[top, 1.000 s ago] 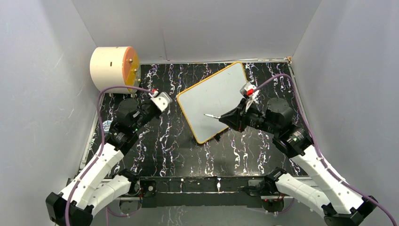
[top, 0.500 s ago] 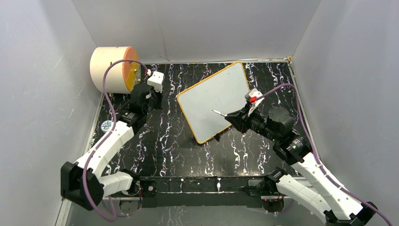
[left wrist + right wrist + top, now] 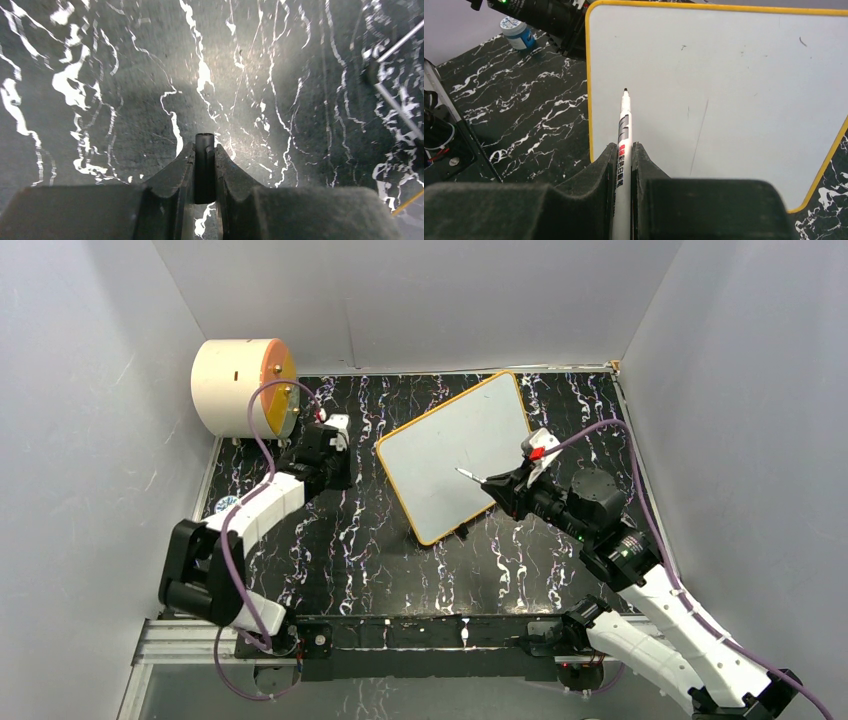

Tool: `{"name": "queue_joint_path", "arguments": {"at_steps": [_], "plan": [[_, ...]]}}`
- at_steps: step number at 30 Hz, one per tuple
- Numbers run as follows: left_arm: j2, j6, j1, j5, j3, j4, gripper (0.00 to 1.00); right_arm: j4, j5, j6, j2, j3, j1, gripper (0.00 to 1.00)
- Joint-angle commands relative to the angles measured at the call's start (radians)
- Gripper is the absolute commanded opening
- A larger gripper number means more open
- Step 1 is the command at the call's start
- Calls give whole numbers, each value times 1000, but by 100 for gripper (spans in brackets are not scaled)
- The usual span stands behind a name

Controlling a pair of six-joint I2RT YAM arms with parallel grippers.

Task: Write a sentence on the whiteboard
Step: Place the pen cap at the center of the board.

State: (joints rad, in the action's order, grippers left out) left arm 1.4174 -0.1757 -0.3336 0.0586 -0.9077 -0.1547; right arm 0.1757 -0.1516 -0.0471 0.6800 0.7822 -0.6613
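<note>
Whiteboard (image 3: 450, 455) is propped up on the table (image 3: 350, 550), turned at an angle, centre-right. It has only a few faint specks and one thin pale line on it, no sentence yet, so the writing looks barely begun. Right gripper (image 3: 624, 150) is clamped narrow on a marker (image 3: 625, 120), barrel btwn the jaws. The uncapped tip pokes well out front over the near part of the board, not far from the yellow rim in the wrist view. Can't tell if the tip touches the surface. Left gripper (image 3: 204, 148) is well apart from the board, over bare table, pinched on a small dark tube (image 3: 204, 172), prob. the cap. Cream drum (image 3: 240, 385) sits in the far-left corner and a small blue jar (image 3: 519, 32) near the left arm, neither in the way. Risks, as I judge them: nothing pins the board, so a stroke w/ too much push could slide or spin it and skew the letters. The marker sticks out long from a thin grip, so side load may twist it in the jaws or shove it back, giving faint or broken lines. W/ the tip near the rim, a stroke that way could run off the board. Too little press = no ink; too much = squashed tip.
</note>
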Motion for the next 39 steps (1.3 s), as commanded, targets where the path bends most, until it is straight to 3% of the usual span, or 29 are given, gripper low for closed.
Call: {"name": "queue_joint_path", "arguments": {"at_steps": [1,10,22,39], "plan": [[81,-48,24,-58,-23,-42,1,-55,24,23,-26,-23,1,0],[252,-50,47,-119,-105,-97,7,-39,53,45,-40,-32,1,0],[331,-40,49,-110,-137,-137,22,-69,43,35,-26,-55,2,0],[149,-44,81,-34,-140,-132,51,-44,9,46,3,-20,1,0]]}}
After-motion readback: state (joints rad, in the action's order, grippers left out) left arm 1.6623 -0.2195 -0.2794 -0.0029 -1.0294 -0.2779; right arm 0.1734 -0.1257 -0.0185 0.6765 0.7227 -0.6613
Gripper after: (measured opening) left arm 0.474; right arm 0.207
